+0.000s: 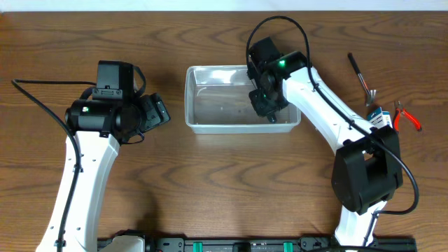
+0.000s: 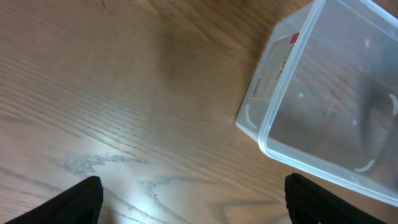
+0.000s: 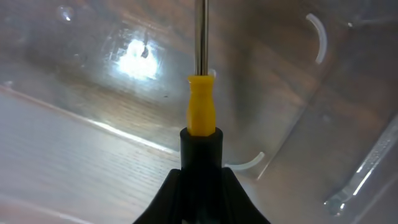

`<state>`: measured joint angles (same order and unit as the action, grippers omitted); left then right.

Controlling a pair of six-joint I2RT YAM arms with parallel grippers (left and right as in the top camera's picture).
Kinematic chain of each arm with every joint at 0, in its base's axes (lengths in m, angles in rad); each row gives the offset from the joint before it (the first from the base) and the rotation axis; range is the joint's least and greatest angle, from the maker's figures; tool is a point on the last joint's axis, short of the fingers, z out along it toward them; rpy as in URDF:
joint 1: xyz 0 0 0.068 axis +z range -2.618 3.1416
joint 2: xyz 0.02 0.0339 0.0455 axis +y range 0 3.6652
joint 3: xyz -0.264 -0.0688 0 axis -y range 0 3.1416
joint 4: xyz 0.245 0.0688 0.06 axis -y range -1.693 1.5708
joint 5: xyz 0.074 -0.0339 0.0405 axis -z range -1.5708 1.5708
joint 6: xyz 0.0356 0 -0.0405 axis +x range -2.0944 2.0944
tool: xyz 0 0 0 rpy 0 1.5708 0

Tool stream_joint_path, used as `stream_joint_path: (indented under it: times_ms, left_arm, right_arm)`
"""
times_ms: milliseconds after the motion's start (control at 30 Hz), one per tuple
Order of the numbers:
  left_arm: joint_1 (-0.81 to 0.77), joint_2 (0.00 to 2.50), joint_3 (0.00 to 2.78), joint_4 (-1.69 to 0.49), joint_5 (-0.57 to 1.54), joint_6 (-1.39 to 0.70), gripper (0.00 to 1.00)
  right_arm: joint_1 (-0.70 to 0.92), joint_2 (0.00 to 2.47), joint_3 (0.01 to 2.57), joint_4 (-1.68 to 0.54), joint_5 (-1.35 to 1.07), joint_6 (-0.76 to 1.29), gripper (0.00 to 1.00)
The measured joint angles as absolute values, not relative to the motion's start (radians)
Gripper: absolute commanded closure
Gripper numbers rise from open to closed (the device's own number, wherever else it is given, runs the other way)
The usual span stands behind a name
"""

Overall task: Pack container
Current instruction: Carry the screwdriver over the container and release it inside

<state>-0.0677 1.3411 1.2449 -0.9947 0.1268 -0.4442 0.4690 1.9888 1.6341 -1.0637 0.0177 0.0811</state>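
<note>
The clear plastic container sits at the table's middle back; it also shows in the left wrist view and fills the right wrist view. My right gripper is inside its right end, shut on a screwdriver with a black and yellow handle and a metal shaft pointing away over the tub floor. My left gripper is open and empty, just left of the container, above bare wood; only its two fingertips show in the left wrist view.
Loose tools lie on the table to the right: a dark-handled tool, red-handled pliers and a small blue-and-white item. Cables run from both arms.
</note>
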Motion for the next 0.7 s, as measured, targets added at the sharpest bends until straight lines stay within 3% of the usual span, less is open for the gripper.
stream_joint_path:
  times_ms: [67, 133, 433, 700]
  left_arm:
    - [-0.068, 1.341, 1.245, -0.995, 0.127, -0.444, 0.14]
    - [-0.068, 1.341, 1.245, -0.994, 0.127, -0.444, 0.14]
    - [-0.068, 1.341, 1.245, -0.995, 0.127, -0.444, 0.14]
    - [-0.068, 1.341, 1.245, -0.994, 0.127, -0.444, 0.14]
  right_arm:
    - [0.469, 1.989, 1.628, -1.052, 0.017, 0.084, 0.39]
    - [0.469, 1.989, 1.628, -1.036, 0.018, 0.088, 0.33]
    - [0.469, 1.990, 1.663, -1.074, 0.018, 0.089, 0.33]
    - [0.432, 1.992, 2.085, -1.388, 0.029, 0.181, 0.37]
